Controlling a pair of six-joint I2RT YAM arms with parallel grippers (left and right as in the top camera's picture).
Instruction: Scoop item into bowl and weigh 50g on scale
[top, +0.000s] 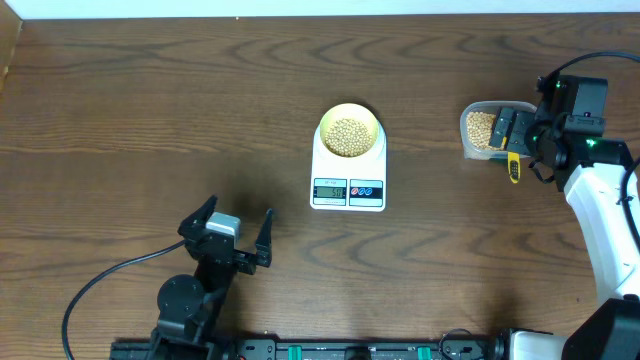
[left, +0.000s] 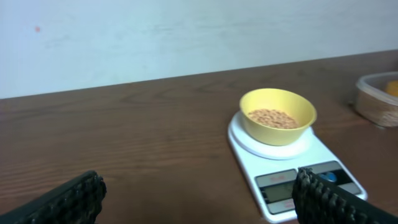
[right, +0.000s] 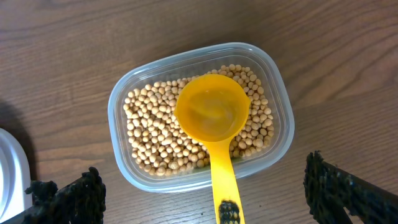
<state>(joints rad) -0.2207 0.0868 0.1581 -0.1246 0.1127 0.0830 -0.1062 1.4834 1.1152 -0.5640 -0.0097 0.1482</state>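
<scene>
Small round tan beans (top: 348, 137), matte and grainy, piled in a shallow heap inside the pale-yellow bowl (top: 349, 115). Smooth glossy bowl, sitting dead centre on the round platform of the white scale (top: 348, 180). Flat plastic scale, rounded at the top, squarer toward the grey LCD and two little round buttons; digits too small to read.

More beans (right: 155, 134) well off to the right in a clear rounded-rectangular plastic tub (right: 118, 99). Bright yellow scoop (right: 213, 112) lying on top of them, round cup empty and facing up, handle hanging over the near rim.

Right gripper (right: 205, 196) hovering right above that tub, jaws wide apart, gripping nothing, ridged black pads (right: 336, 190). Left gripper (top: 232, 232) near the front edge, also spread wide with nothing between the fingers. Dark wood-grain table (top: 150, 110) under everything.
</scene>
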